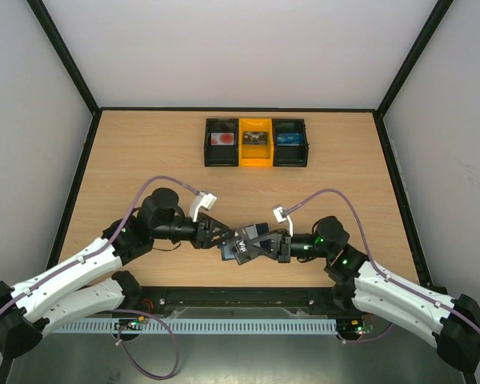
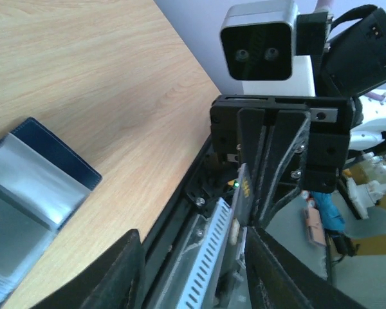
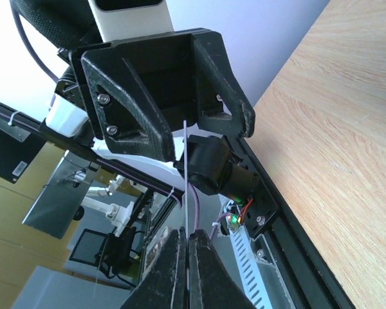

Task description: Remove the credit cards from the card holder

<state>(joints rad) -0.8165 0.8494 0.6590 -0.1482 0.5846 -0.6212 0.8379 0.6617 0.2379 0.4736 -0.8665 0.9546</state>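
The card holder point(image 2: 32, 187) lies open on the table, dark navy with pale grey-blue pockets; in the top view the card holder point(image 1: 254, 232) sits beneath the meeting grippers. My right gripper point(image 3: 188, 235) is shut on a thin dark credit card point(image 3: 186, 174), seen edge-on in both wrist views. The top view shows that card point(image 1: 242, 245) between the two grippers at the table's near middle. My left gripper point(image 2: 193, 270) is open and faces the right gripper point(image 2: 254, 215), its jaws standing either side of the card's point(image 2: 243, 193) far end with a gap.
Three small boxes stand in a row at the back: a black one point(image 1: 222, 142), a yellow one point(image 1: 255, 142) and another black one point(image 1: 290, 142). The black base rail point(image 1: 240, 298) and a slotted white cable duct point(image 1: 240, 326) run along the near edge.
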